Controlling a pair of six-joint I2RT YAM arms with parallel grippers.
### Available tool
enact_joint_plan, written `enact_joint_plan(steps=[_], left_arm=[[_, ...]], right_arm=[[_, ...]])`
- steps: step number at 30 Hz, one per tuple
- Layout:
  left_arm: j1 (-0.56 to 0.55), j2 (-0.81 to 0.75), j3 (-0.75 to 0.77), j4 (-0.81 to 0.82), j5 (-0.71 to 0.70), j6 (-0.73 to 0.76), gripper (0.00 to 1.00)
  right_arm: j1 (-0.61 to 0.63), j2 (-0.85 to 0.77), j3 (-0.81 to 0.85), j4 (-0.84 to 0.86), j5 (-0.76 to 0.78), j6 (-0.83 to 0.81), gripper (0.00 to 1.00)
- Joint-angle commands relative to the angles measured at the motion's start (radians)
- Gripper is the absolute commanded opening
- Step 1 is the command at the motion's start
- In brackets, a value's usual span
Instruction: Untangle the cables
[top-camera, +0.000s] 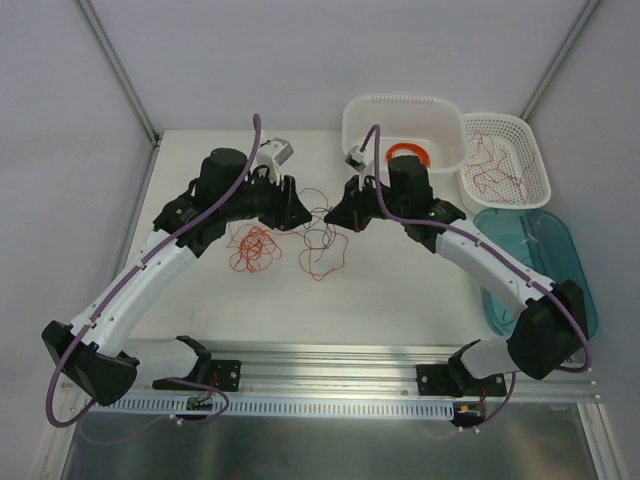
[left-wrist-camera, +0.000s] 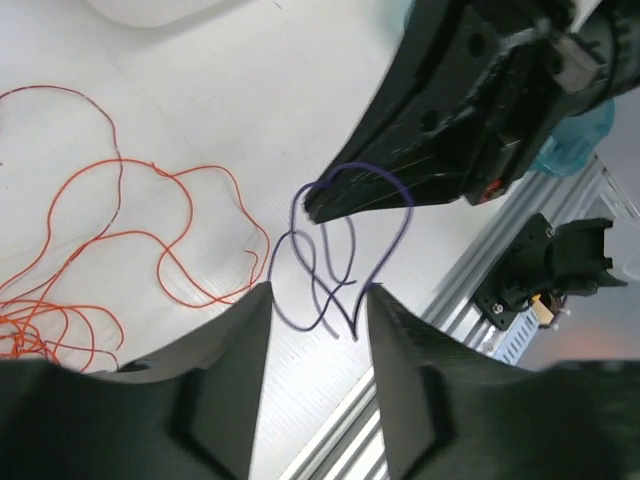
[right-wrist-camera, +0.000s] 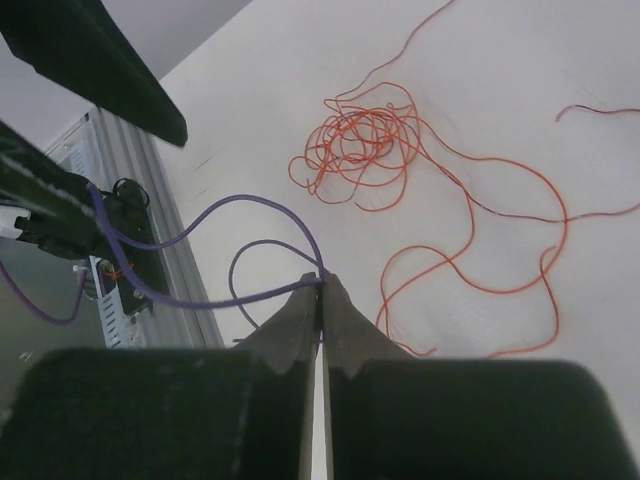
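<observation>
Top view: both arms meet mid-table, the left gripper (top-camera: 303, 216) and right gripper (top-camera: 332, 214) nearly nose to nose. The purple cable (top-camera: 320, 243) hangs in loops between them, and the orange cables (top-camera: 250, 248) lie in a knot just to its left. The strands are too fine here for me to tell who grips what.

Left wrist: my left fingers (left-wrist-camera: 240, 340) stand apart with a clear gap. The purple loop (left-wrist-camera: 330, 300) passes through that gap, gripped by neither finger. The right tip pinches the same cable just beyond. If I pull away now, the left side has no hold and the loop simply trails after the right arm.

Right wrist: the right fingers (right-wrist-camera: 300, 310) are pressed together on the purple cable (right-wrist-camera: 270, 210). The orange knot (right-wrist-camera: 360, 150) sits farther out, one long strand (right-wrist-camera: 480, 215) curling back near the tips. A fast pull could snag that strand and tighten the knot. The purple cable also runs toward the left arm, so it may catch on that arm's body.
</observation>
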Motion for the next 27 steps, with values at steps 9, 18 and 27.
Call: enact_joint_plan(steps=[9,18,27], left_arm=[[-0.006,-0.097,-0.074,0.028,-0.298,0.033,0.87],[0.052,-0.16,-0.283,0.026,-0.53,-0.018,0.99],[0.252,-0.223,-0.501,0.028,-0.463,-0.078,0.99]], right_arm=[[-0.146,-0.247,0.03,-0.364,0.28,-0.084,0.01],[-0.399,-0.411,0.07,-0.643,0.694,-0.039,0.01],[-0.758,-0.487,-0.038,-0.659,0.918,0.137,0.01]])
